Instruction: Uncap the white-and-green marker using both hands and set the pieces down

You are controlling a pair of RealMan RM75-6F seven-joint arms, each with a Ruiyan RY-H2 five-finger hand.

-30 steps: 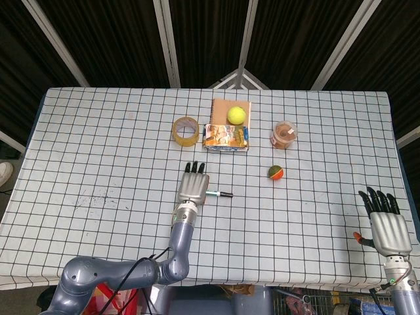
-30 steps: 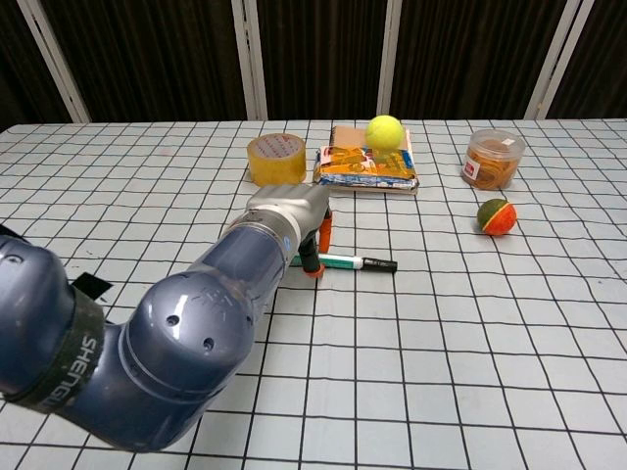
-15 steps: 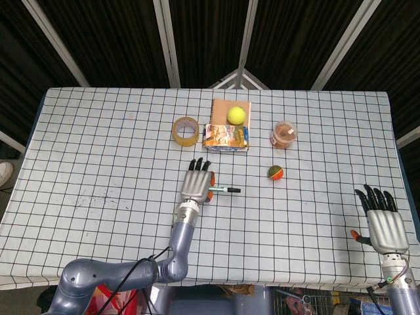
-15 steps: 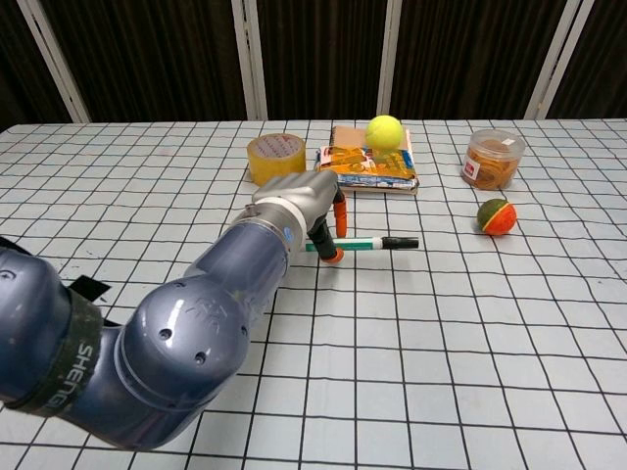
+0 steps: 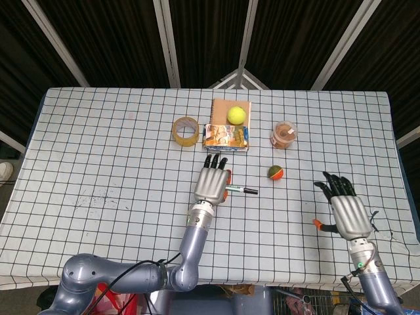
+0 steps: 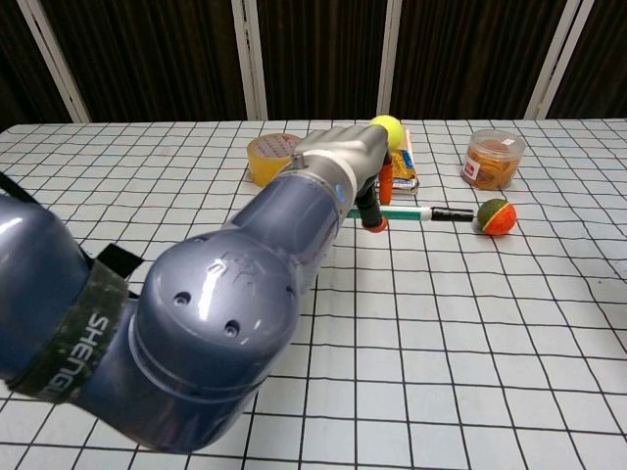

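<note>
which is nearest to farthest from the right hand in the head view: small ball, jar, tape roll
From the right hand:
1. small ball, up and left of it
2. jar, farther back
3. tape roll, far left, past the left hand

One white-and-green marker (image 5: 240,190). One roll of yellow tape (image 5: 186,130). One yellow tennis ball (image 5: 236,115). One smaller orange-and-green ball (image 5: 275,172). One clear tub (image 5: 284,134) with orange contents. One brown notebook (image 5: 228,105). One printed packet (image 5: 226,136). Two robot hands: left hand (image 5: 212,182) and right hand (image 5: 346,209). One checked counter (image 5: 98,164).
</note>
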